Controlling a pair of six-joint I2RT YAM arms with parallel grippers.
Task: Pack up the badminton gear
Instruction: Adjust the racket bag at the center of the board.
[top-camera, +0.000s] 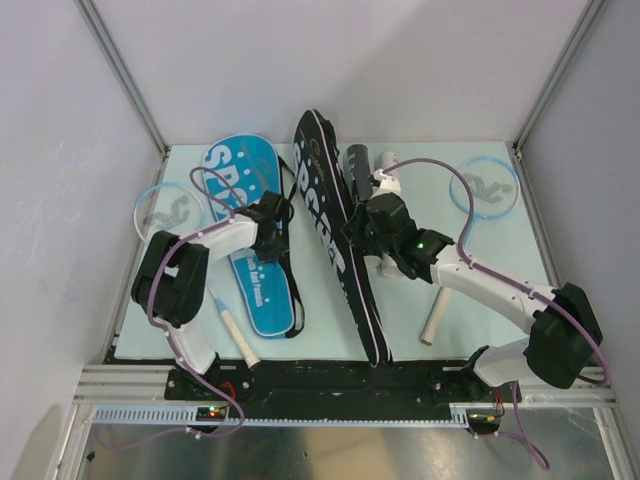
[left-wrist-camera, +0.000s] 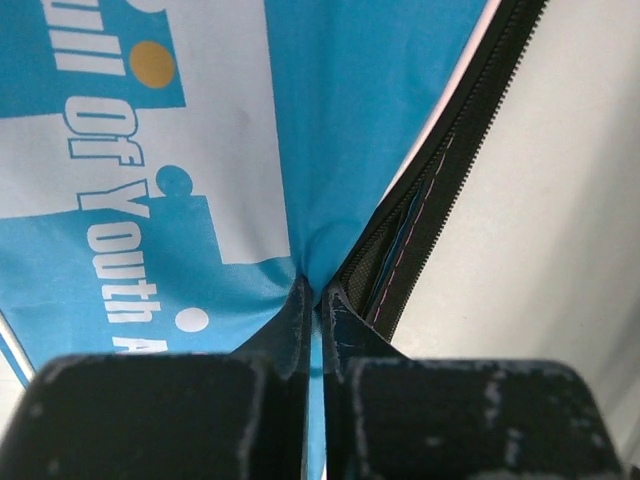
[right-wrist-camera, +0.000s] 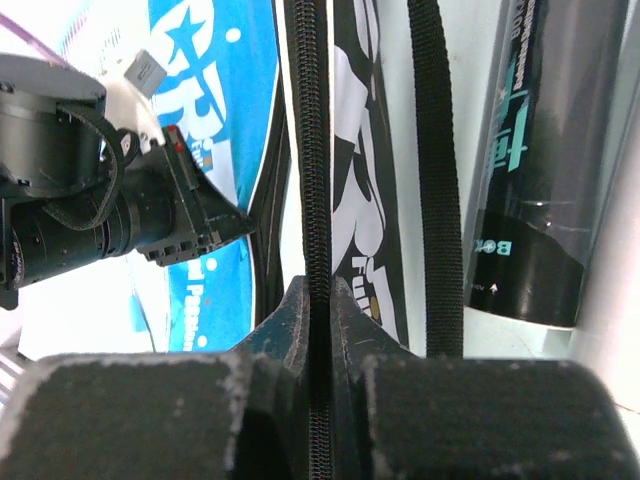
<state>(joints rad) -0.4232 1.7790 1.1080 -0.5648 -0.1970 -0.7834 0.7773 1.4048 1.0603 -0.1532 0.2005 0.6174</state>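
Note:
The blue cover (top-camera: 250, 262) lies flat at left of centre. My left gripper (top-camera: 280, 222) is shut on its fabric, right beside the open zipper edge (left-wrist-camera: 440, 190); a fold of blue cloth (left-wrist-camera: 310, 250) is pinched between the pads. The black cover (top-camera: 338, 250) stands on edge in the middle. My right gripper (right-wrist-camera: 320, 292) is shut on its zipper edge (right-wrist-camera: 308, 150). One racket (top-camera: 168, 208) lies far left, its white handle (top-camera: 238, 338) near the front. Another racket (top-camera: 485, 187) lies at right, handle (top-camera: 436, 315) toward the front. A black tube (top-camera: 357, 160) and a white tube (top-camera: 388, 160) sit behind the right gripper.
The black cover's carry strap (right-wrist-camera: 435, 180) runs between the cover and the black tube (right-wrist-camera: 540, 150). My left arm's wrist (right-wrist-camera: 100, 210) shows close on the left of the right wrist view. Grey walls and metal frame posts (top-camera: 125, 75) enclose the table on three sides.

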